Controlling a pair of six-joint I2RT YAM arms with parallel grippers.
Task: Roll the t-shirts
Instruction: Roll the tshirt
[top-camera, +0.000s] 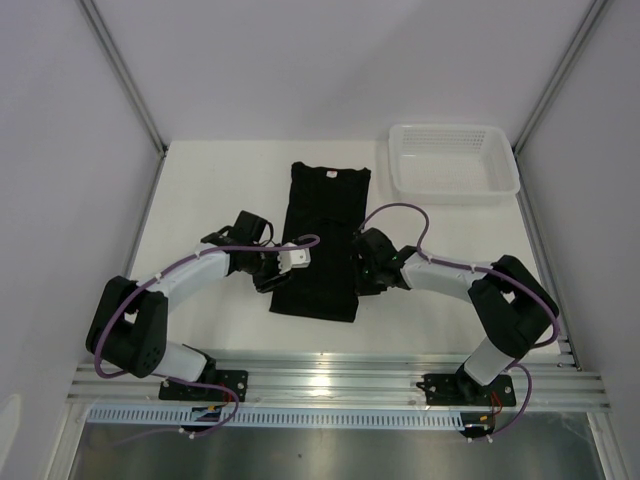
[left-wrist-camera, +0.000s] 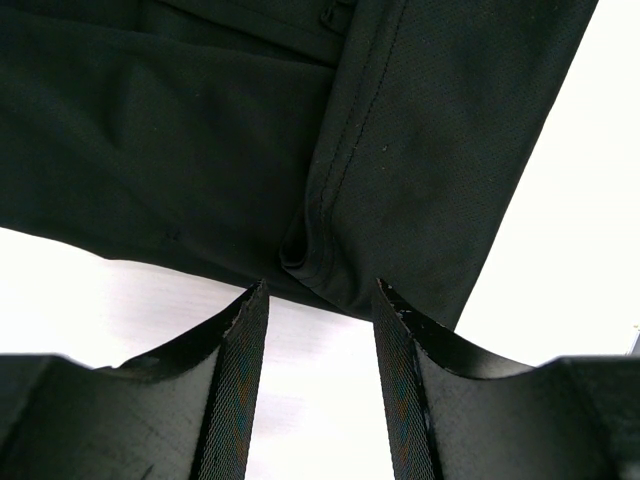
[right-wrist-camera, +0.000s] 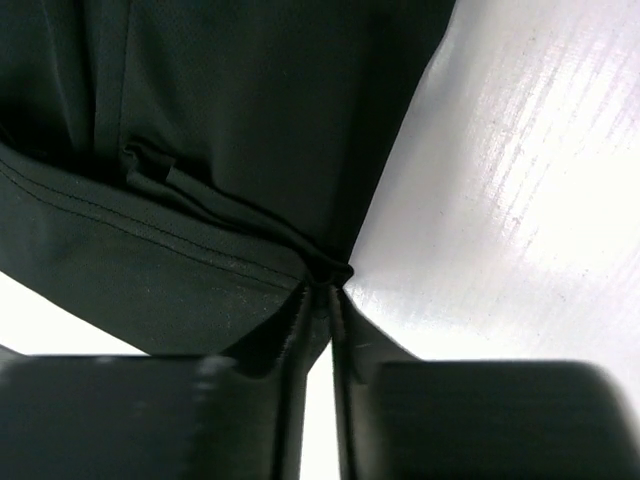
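The black t-shirt (top-camera: 322, 240) lies folded into a long strip on the white table, its neck label at the far end. My left gripper (top-camera: 268, 272) is at the strip's left edge, open; in the left wrist view its fingertips (left-wrist-camera: 245, 315) stand apart just short of the shirt's hem (left-wrist-camera: 330, 255). My right gripper (top-camera: 358, 272) is at the strip's right edge, shut on a pinch of the black fabric (right-wrist-camera: 325, 275) in the right wrist view.
A white mesh basket (top-camera: 453, 162) stands at the far right of the table. Bare white table (top-camera: 200, 200) lies left of the shirt. The table's near edge is a metal rail (top-camera: 330, 380) by the arm bases.
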